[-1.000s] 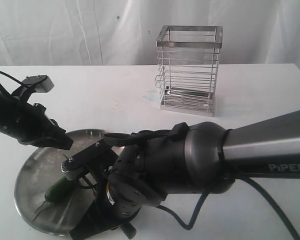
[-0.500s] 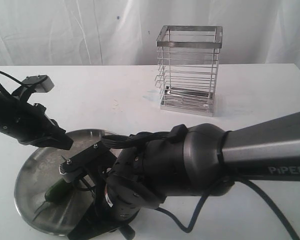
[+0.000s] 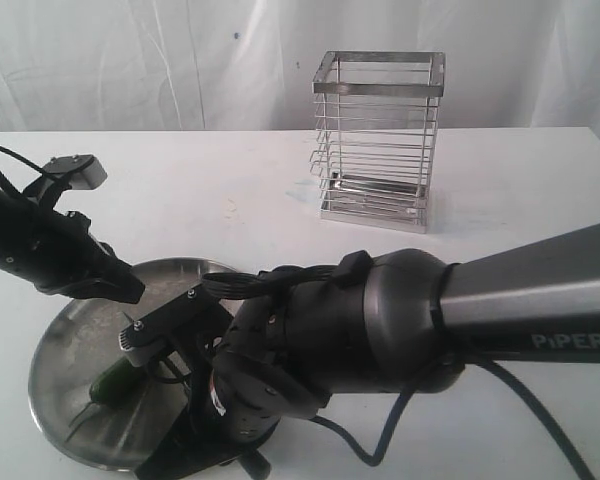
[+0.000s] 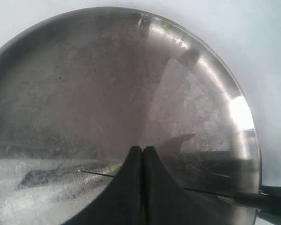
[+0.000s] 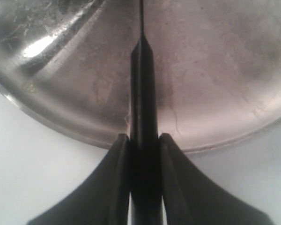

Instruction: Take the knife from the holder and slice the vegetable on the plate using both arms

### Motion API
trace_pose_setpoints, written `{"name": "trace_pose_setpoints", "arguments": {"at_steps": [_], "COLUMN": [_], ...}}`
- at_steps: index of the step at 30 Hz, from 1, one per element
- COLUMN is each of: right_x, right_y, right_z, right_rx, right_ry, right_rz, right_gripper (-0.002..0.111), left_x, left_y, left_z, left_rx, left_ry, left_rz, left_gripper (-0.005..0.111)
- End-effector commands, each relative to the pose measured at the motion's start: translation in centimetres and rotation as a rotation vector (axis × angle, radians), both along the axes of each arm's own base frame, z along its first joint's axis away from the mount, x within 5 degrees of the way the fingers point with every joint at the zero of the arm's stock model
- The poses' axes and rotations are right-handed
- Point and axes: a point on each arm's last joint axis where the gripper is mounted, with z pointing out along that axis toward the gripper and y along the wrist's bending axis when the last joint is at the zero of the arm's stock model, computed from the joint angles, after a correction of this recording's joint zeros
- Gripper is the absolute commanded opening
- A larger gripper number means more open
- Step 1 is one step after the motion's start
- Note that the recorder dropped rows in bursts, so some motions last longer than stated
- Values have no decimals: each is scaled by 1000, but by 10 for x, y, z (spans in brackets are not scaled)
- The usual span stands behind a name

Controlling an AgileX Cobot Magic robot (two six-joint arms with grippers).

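The plate (image 3: 55, 370) lies at the front left of the table. On it rests the vegetable (image 3: 113, 381), a dark green pepper, just beside the front of my right arm (image 3: 310, 350). My right gripper (image 5: 144, 137) is shut on the black handle of the knife (image 5: 143, 84); its thin blade points out over the plate (image 5: 215, 70). My left gripper (image 4: 143, 149) hovers over the plate (image 4: 84, 84) with its fingers pressed together and nothing seen between them. The knife blade (image 4: 96, 173) shows as a thin line crossing behind them. The holder (image 3: 378, 140) stands at the back.
The wire holder looks empty and stands well behind the plate. My bulky right arm covers the front middle of the table and hides the plate's right side. A white curtain hangs behind the table's far edge.
My left arm has stayed in place over the plate. The right arm has not moved either. The pepper stays where it was.
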Motion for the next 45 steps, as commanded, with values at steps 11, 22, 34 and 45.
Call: {"name": "trace_pose_setpoints", "arguments": {"at_steps": [11,22,34,45], "right_x": [-3,-3,-3,-3], "right_y": [3,3,3,3], "right_z": [1,1,1,1], "right_rx": [9,7,7,7], "right_ry": [8,9,9,9], "right_rz": [5,4,4,4], "right_gripper": [0,0,0,0], "left_x": [-1,-3,-9,-10], "left_y": [-1,-2,-2,-1], "left_z": [0,1,-6,-9], "left_rx": [-27,-36,-30,-38], "left_ry": [10,21,53,52], "left_rz": [7,-5,-18,17], "left_gripper": [0,0,0,0]}}
